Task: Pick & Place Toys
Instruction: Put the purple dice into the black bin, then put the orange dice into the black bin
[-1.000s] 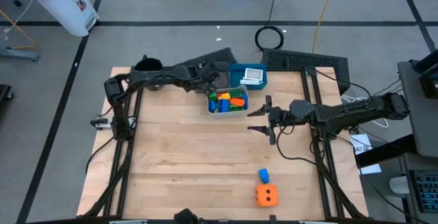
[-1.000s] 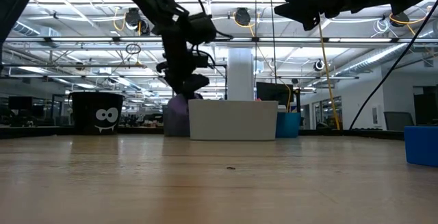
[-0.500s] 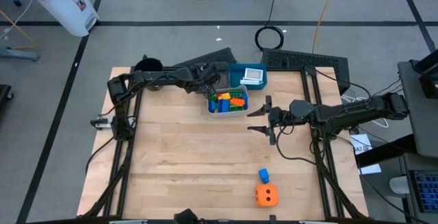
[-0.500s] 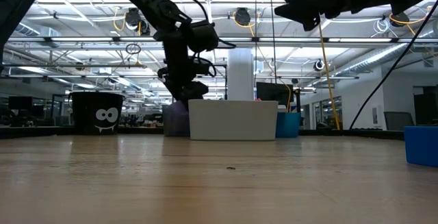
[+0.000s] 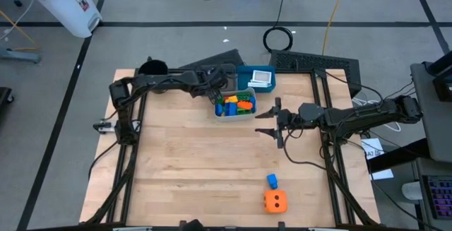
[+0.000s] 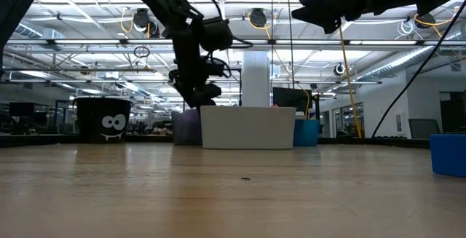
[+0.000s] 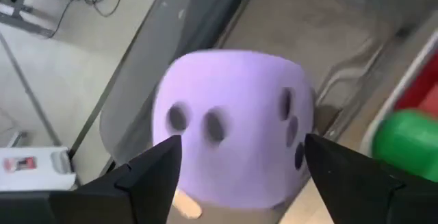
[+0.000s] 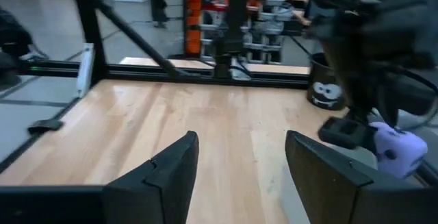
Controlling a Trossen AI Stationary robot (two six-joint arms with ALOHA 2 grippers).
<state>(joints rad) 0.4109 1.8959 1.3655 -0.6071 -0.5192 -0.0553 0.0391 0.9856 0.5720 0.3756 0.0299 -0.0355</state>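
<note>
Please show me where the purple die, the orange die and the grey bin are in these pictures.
purple die (image 7: 229,125): left wrist view, on its front face with the dark pips.
orange die (image 5: 275,202): high view, on its top face.
grey bin (image 6: 247,127): low view, on its pale side wall.

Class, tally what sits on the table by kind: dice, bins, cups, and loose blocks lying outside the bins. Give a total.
Dice: 2 (purple, orange)
Bins: 2 (grey, blue)
Cups: 1 (black)
Loose blocks: 1 (blue)
Total: 6

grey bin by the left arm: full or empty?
Full. The grey bin holds a heap of blocks, orange, blue, green and yellow, up to its rim.
</note>
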